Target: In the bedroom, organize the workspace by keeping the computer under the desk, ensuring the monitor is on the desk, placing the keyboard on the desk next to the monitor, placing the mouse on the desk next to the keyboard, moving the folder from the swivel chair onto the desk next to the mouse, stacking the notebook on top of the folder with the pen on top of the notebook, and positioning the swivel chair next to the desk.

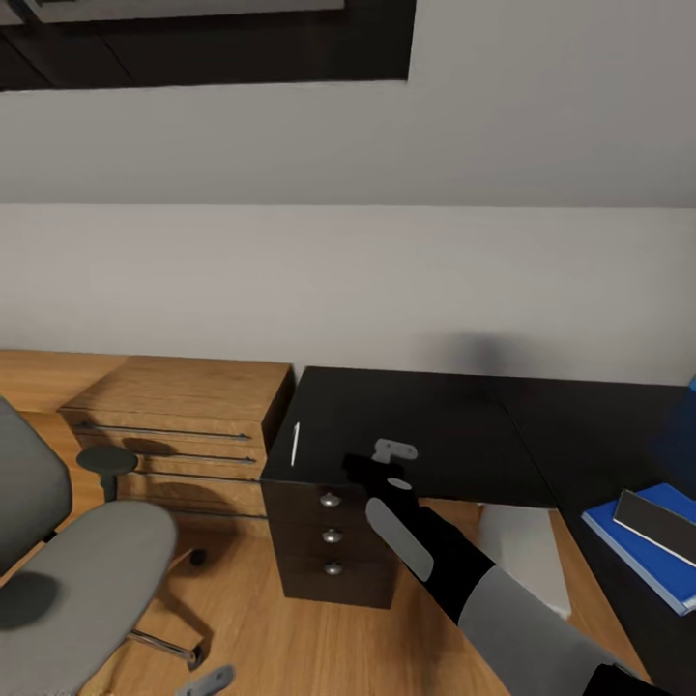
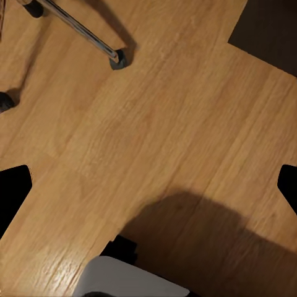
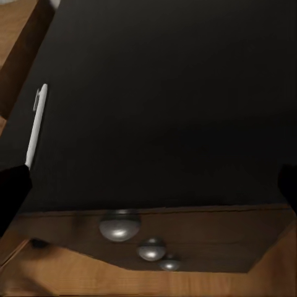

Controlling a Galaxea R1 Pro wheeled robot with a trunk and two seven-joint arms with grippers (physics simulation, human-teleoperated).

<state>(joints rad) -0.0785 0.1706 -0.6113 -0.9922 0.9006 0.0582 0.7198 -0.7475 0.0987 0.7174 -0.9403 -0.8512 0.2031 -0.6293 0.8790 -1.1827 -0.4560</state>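
Observation:
A white pen [image 1: 295, 443] [image 3: 36, 127] lies on the black desk [image 1: 435, 425] near its left edge. My right gripper [image 1: 387, 462] [image 3: 148, 185] hovers open over the desk's front edge, to the right of the pen, with nothing between its fingers. On the desk's right wing, a dark notebook [image 1: 662, 522] rests on a blue folder [image 1: 633, 556]. The grey swivel chair [image 1: 87, 580] stands at the left with a bare seat. My left gripper [image 2: 148, 185] is open above the wooden floor [image 2: 154, 124], near a chair caster [image 2: 117, 59].
A wooden drawer cabinet [image 1: 184, 425] stands against the desk's left side. The desk's drawer unit has round metal knobs [image 1: 332, 535] [image 3: 119, 226]. A pale box [image 1: 527, 556] sits on the floor under the desk. A blue object [image 1: 688, 425] shows at the right edge.

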